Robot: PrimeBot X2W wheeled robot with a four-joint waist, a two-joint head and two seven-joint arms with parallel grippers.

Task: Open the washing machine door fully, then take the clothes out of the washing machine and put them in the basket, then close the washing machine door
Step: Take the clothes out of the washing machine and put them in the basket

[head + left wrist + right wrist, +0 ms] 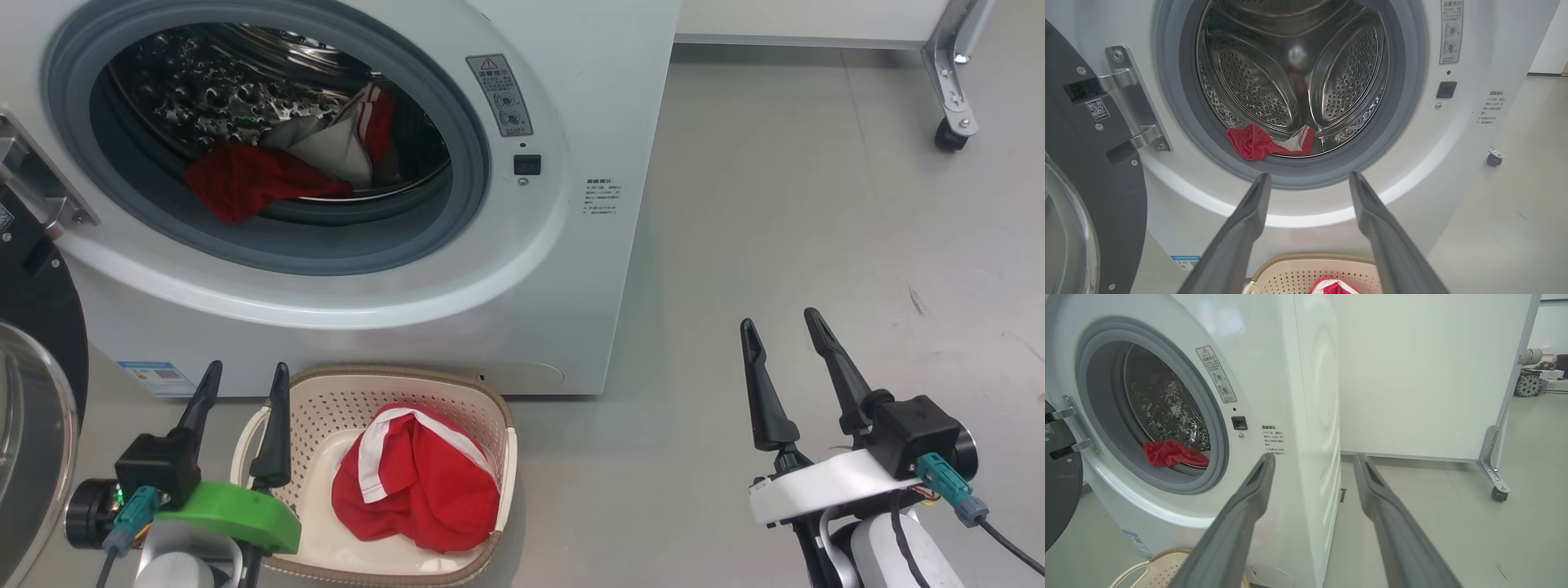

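Note:
The white washing machine (pixel 571 269) stands with its door (pixel 33 327) swung wide to the left, black rim and glass bowl showing. Red and white clothes (pixel 277 167) lie at the front lip of the steel drum (pixel 1290 81), also seen as red clothes (pixel 1257 141) and red clothes (pixel 1171 453). Another red garment with white stripes (pixel 416 486) lies in the cream basket (pixel 490 408) on the floor below the mouth. My left gripper (pixel 245 376) is open, empty, at the basket's left rim. My right gripper (pixel 780 322) is open and empty over bare floor, right of the machine.
A white panel on a metal leg with a castor (pixel 951 135) stands at the back right. Grey floor (pixel 816 245) stretches right of the machine. The door hinge bracket (pixel 1133 98) sits at the mouth's left. A blue sticker (pixel 159 377) marks the machine's lower left.

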